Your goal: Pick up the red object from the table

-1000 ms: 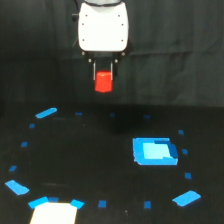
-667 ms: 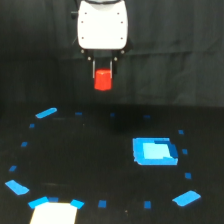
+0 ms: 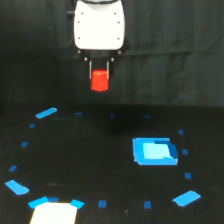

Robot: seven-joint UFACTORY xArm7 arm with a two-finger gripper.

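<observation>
The red object (image 3: 100, 81) is a small red-orange short cylinder held between the fingers of my gripper (image 3: 100, 80), under the white gripper body (image 3: 99, 25). The gripper is shut on it and holds it well above the black table (image 3: 90, 165), in front of the dark curtain. The object hangs upright, clear of the surface.
A larger blue square patch (image 3: 154, 151) lies on the table at the exterior view's right. Small blue tape marks ring the table, such as one mark (image 3: 46, 113) at the left and another (image 3: 186, 198) at the lower right. A white patch (image 3: 54, 213) sits at the bottom left.
The gripper has risen slightly with the red object still held. Nothing on the table has moved.
</observation>
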